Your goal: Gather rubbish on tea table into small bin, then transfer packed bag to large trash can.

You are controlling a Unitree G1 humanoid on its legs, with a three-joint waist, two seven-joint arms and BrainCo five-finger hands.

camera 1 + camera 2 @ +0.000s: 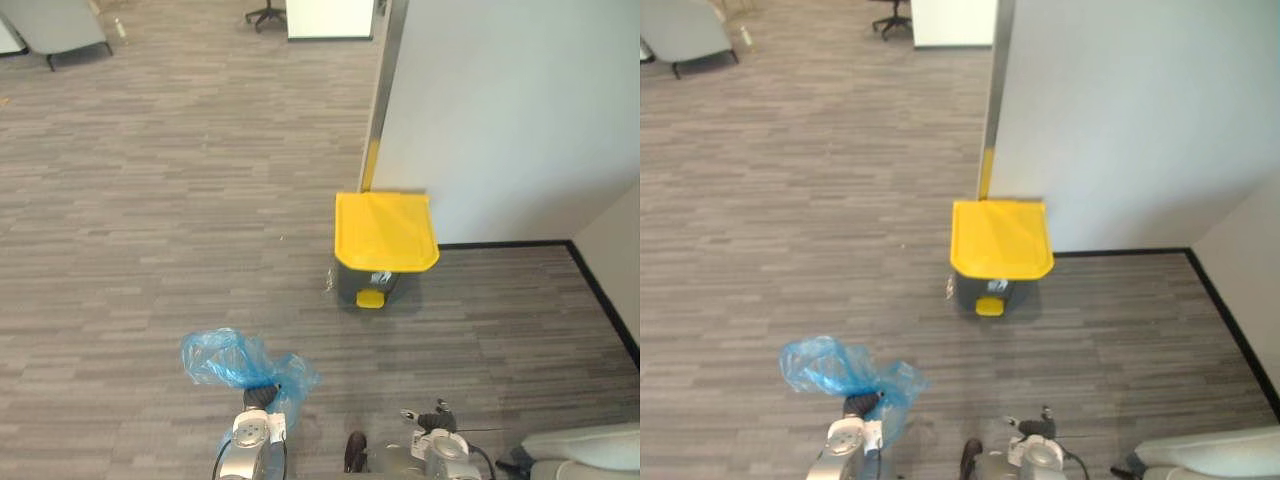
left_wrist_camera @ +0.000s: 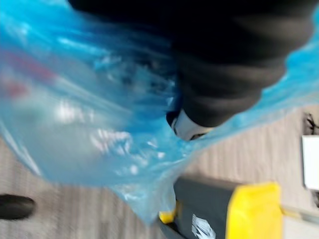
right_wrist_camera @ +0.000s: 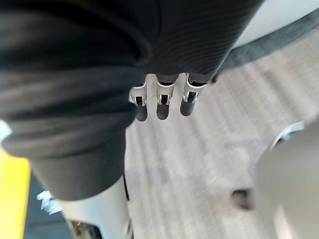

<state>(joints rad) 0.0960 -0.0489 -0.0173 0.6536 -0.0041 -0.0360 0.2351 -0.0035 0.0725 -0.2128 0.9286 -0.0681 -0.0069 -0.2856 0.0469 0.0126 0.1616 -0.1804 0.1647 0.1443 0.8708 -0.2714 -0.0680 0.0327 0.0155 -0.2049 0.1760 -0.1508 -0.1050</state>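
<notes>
got the blue bag (image 1: 235, 362) bunched over my left hand (image 1: 258, 398), up off the floor, meant for the yellow-lidded can (image 1: 385, 232). Can't tell how those fingers grip. My right hand (image 3: 163, 102) has its fingers loose and empty.

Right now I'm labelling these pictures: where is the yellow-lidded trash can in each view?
Left eye view: yellow-lidded trash can centre-right, against the white wall.
Right eye view: near centre, same wall.
Left wrist view: just past the blue bag, at.
Right wrist view: yellow edge beside the right hand.
Shared landmark: grey striped floor.
</notes>
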